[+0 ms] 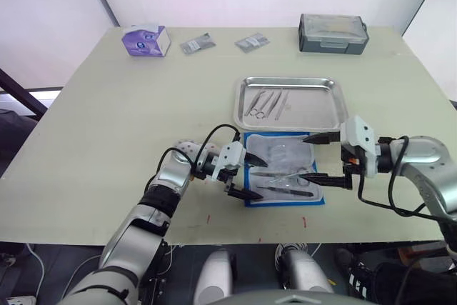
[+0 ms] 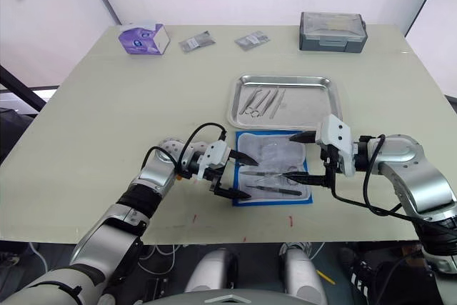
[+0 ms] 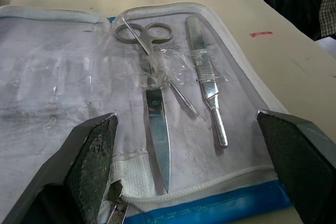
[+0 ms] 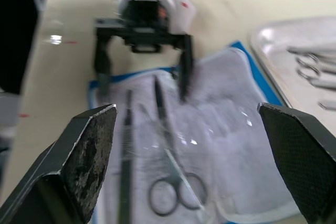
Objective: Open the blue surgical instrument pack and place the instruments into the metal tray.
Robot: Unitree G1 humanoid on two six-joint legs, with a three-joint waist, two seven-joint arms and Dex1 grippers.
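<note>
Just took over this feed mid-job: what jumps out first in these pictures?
The blue surgical instrument pack lies open on the table's near edge, scissors and other instruments still inside. The left hand and right hand flank it, both open and empty. Just beyond, the metal tray already holds several instruments.

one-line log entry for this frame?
pack: open, instruments inside | tray: some loaded | left tool: open | right tool: open

Both arms are silver-grey metal shells with black joint bands. Each tool, left tool (image 1: 246, 174) and right tool (image 1: 330, 160), has a white block housing, two black tapered fingers and looping black cables; a small reddish mark, possibly a label, shows on the left housing.
</note>
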